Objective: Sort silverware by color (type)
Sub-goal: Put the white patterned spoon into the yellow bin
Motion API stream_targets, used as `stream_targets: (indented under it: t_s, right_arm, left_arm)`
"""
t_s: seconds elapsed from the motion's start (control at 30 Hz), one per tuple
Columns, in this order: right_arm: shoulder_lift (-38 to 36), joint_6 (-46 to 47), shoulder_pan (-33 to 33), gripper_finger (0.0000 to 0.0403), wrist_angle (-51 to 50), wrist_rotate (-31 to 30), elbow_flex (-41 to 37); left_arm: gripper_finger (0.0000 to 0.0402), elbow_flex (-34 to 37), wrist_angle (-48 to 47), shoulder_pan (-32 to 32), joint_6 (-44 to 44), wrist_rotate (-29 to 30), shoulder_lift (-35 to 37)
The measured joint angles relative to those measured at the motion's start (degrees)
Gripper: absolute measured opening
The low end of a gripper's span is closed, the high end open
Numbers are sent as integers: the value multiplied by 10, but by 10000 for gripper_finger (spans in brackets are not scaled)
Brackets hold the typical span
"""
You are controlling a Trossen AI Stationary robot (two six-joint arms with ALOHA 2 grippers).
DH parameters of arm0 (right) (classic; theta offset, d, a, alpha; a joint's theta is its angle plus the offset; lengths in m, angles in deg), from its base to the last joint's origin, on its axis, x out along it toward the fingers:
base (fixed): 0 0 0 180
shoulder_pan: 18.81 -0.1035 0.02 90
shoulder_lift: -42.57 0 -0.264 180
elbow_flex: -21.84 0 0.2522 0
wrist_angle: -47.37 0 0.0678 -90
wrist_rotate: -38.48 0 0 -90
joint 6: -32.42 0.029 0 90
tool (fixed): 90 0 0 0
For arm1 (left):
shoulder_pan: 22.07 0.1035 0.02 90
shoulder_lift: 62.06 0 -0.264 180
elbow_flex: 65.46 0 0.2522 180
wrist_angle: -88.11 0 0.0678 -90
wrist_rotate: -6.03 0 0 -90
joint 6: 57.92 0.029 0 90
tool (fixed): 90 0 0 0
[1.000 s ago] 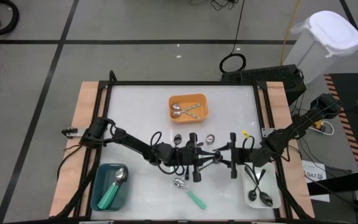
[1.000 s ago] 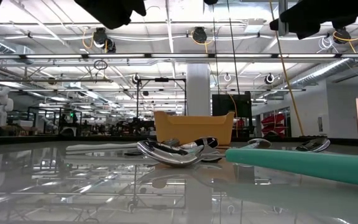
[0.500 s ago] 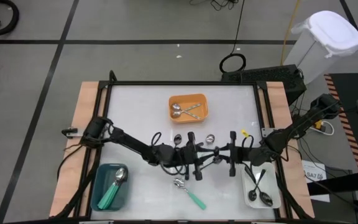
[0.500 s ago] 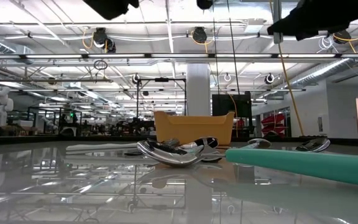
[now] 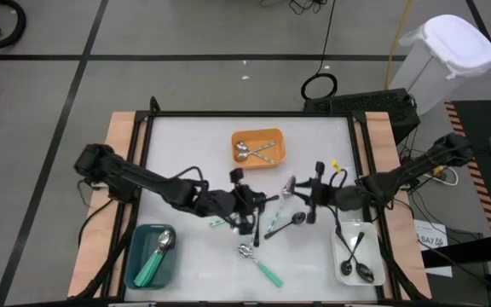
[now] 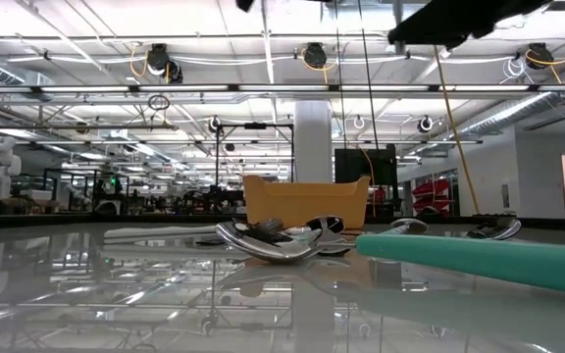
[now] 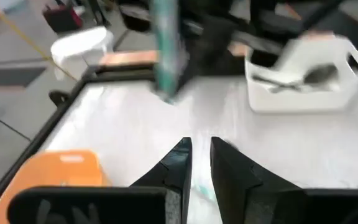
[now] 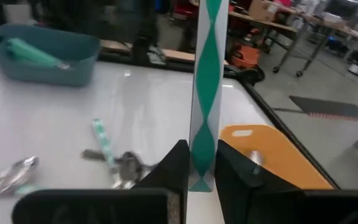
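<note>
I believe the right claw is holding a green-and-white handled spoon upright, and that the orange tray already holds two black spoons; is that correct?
Not quite: the spoons in the orange tray are shiny silver spoons, not black, as the high view shows. The rest stands: the right claw is shut on the green-and-white handled spoon, held upright, in the right wrist view.

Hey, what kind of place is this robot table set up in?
Most likely a big robotics lab or industrial workshop: the low view shows an open ceiling with hanging lamps and long rows of workbenches, and the table stands on a concrete floor marked with black tape lines.
</note>
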Motion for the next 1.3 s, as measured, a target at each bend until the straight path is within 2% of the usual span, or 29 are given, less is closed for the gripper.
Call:
stream_targets:
  t_s: [0.27, 0.5, 0.87, 1.07, 1.3]
  right_arm:
    - [5, -31, 179, 45, 2, 120, 4]
    - [22, -38, 296, 45, 0, 222, 14]
    - [193, -111, 376, 51, -89, 243, 120]
    - [292, -127, 412, 51, -106, 273, 171]
    - [362, -133, 429, 51, -117, 284, 211]
  left_arm:
    - [62, 0, -201, -8, -79, 10, 13]
    - [63, 0, -279, 6, -160, 11, 9]
    - [63, 0, -288, 5, -163, 12, 10]
    - [63, 0, -291, 5, -163, 11, 10]
    - [63, 0, -306, 2, -166, 7, 10]
